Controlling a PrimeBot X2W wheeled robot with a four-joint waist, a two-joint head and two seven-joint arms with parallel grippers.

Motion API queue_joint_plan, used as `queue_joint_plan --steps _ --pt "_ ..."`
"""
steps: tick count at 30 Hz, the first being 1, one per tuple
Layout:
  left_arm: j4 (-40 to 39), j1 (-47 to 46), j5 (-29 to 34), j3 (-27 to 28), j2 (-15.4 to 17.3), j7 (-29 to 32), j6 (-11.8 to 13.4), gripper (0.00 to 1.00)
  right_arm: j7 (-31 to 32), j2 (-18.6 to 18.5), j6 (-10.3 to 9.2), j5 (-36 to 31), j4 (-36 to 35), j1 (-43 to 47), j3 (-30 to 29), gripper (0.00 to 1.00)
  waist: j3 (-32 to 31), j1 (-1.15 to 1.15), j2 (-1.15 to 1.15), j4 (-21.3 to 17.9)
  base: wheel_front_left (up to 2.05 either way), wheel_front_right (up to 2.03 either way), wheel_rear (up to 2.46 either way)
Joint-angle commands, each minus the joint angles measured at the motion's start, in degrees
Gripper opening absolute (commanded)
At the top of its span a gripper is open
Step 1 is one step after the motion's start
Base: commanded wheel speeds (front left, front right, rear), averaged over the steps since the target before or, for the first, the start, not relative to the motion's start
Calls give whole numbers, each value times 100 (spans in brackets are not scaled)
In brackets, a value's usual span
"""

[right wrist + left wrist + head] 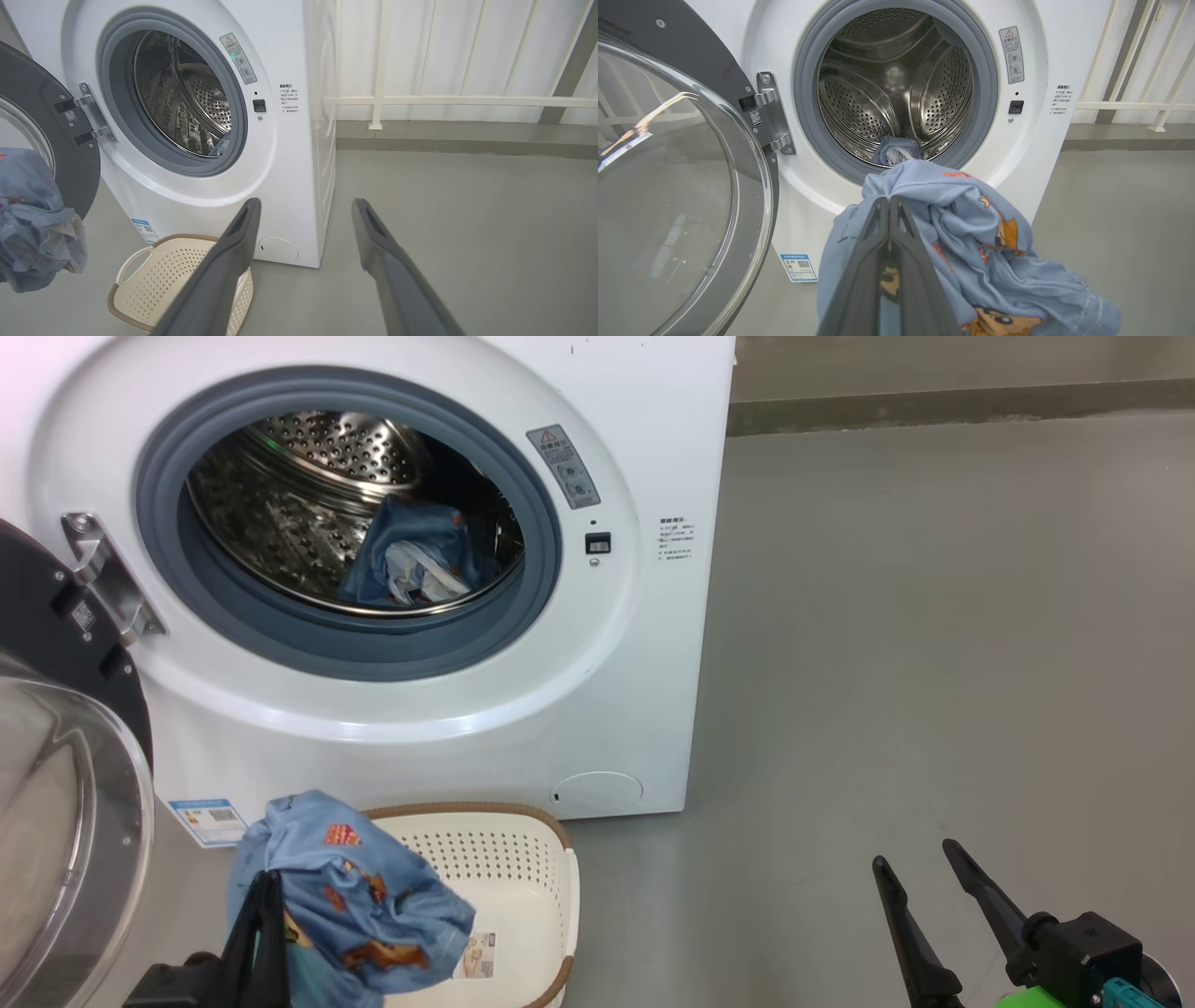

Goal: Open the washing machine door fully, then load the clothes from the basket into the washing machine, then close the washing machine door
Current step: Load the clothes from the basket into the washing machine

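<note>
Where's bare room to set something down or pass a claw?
Free: grey floor between washing machine, back kerb and open right claw; left half of the drum, beside the loaded garment; right half of the basket. Crowded: front left, where door, basket and left claw shut on held garment meet.

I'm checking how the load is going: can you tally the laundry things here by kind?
Blue garments: 2 (loaded garment, held garment)
Perforated basket: 1
Washing machine: 1
Total: 4
</note>
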Motion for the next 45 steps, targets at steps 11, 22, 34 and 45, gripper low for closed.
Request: queue_joint_plan --steps 11,22,34,45 --pt "-64 -191 -90 184 91 -55 -6 0 -14 -62 51 -58 -186 -121 144 100 87 0 0 6 0 0 0" --pt "380 -797 -300 222 -151 -148 -212 0 10 -184 51 -19 -393 -328 234 100 678 0 0 -40 0 0 0" --pt "1471 -2560 -660 540 -342 -124 -618 0 -199 -389 51 78 -585 -1065 453 100 2105 0 0 -473 0 0 0" --pt "2467 -4369 -950 858 -3 385 -1022 0 -578 -361 51 226 -296 -1660 652 100 3145 0 0 -1008 0 0 0"
